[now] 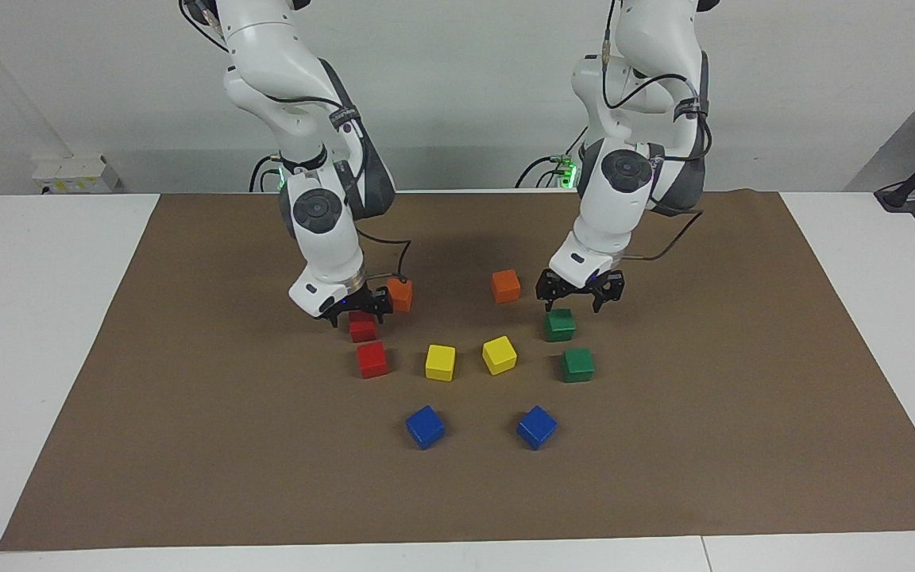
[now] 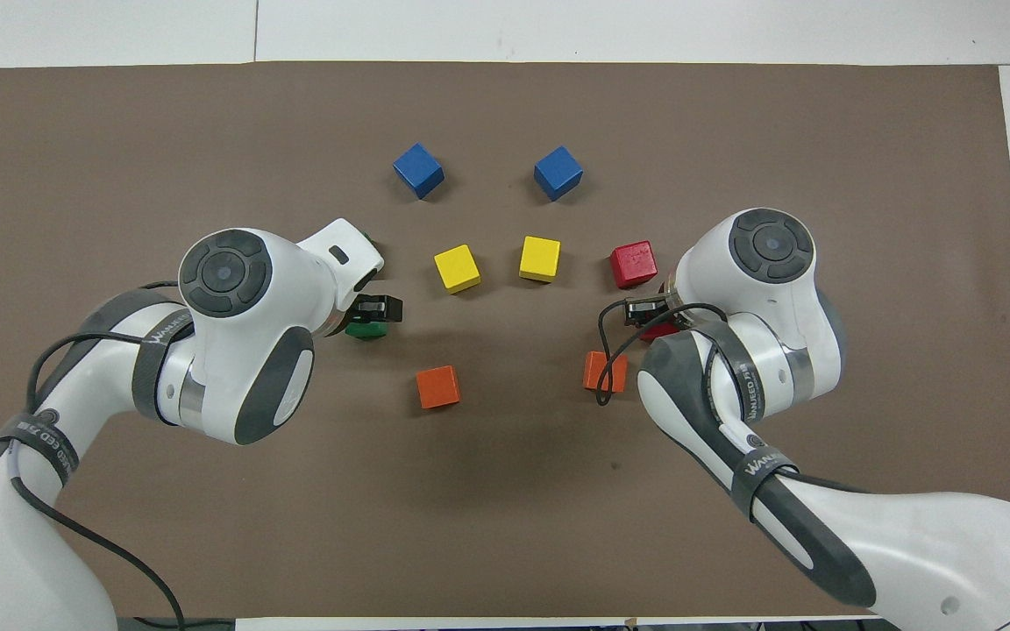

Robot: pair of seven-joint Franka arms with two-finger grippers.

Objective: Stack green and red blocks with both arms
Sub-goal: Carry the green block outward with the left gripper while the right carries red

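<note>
Two red blocks (image 1: 372,359) (image 1: 363,328) lie toward the right arm's end of the cluster. My right gripper (image 1: 356,311) is down over the red block (image 2: 658,331) that is nearer to the robots and hides its top. The other red block (image 2: 633,264) lies free. Two green blocks (image 1: 559,325) (image 1: 577,365) lie toward the left arm's end. My left gripper (image 1: 577,300) hangs open just above the nearer green block (image 2: 366,331), apart from it. In the overhead view the left arm hides most of the farther green block.
The blocks lie on a brown mat (image 1: 187,445). Two orange blocks (image 1: 399,295) (image 1: 506,285) sit nearest the robots, one right beside the right gripper. Two yellow blocks (image 1: 440,362) (image 1: 499,354) lie in the middle. Two blue blocks (image 1: 425,427) (image 1: 536,427) lie farthest out.
</note>
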